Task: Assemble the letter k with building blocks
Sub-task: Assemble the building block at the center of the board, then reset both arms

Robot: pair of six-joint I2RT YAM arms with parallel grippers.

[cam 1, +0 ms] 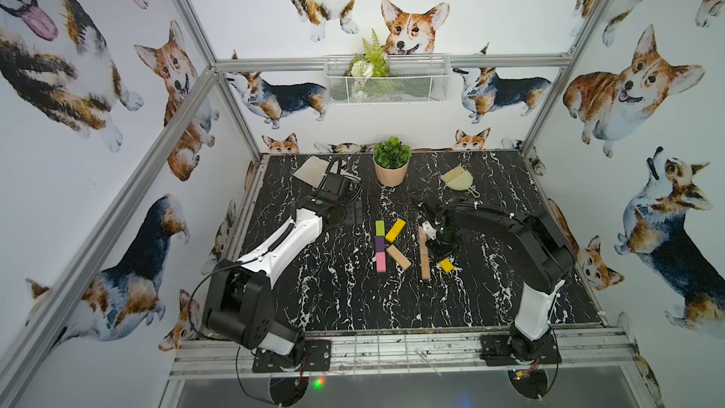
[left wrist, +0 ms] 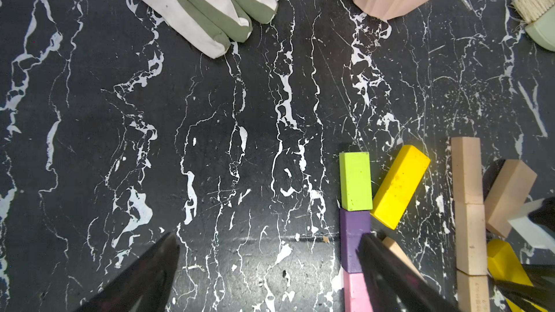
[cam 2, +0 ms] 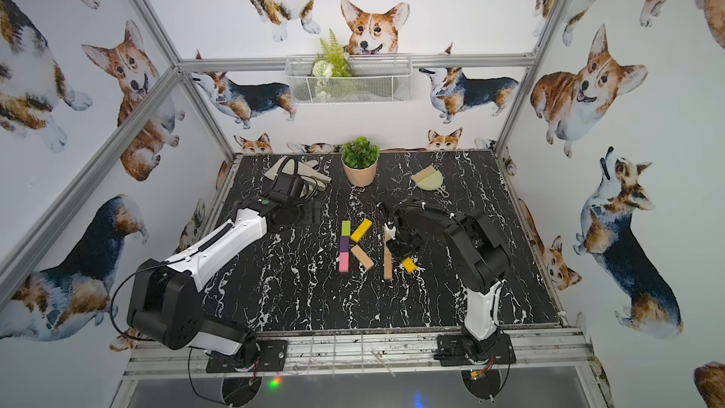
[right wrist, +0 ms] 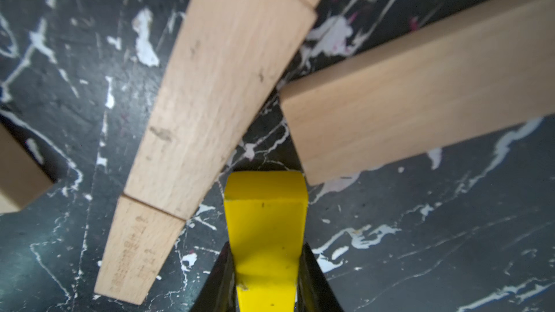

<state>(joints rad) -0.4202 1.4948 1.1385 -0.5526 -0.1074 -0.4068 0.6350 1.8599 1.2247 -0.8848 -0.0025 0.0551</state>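
Five tan blocks point(cam 1: 399, 257), two yellow blocks point(cam 1: 395, 229), one green point(cam 1: 379, 228), purple point(cam 1: 379, 244), pink point(cam 1: 381, 262) each; right gripper point(cam 1: 440, 257), pointing down centre-right, clamps one yellow; left gripper point(left wrist: 270, 237) has jaws apart.

Coloured stem: green block point(cam 1: 379, 228), purple block point(cam 1: 379, 244) and pink block point(cam 1: 381, 262) lie flat, end to end, green farthest back.
Stem's arms: yellow block point(cam 1: 395, 230) slants back and rightward from the middle; tan block point(cam 1: 399, 257) slants forward and rightward.
Plain stem: three tan blocks point(left wrist: 470, 235) lie end to end, right of the coloured one.
Plain arm: slanted tan block point(left wrist: 507, 196), one end just beside the middle block.
Other arm: second yellow block point(cam 1: 446, 265), just beside the plain stem's nearer half.
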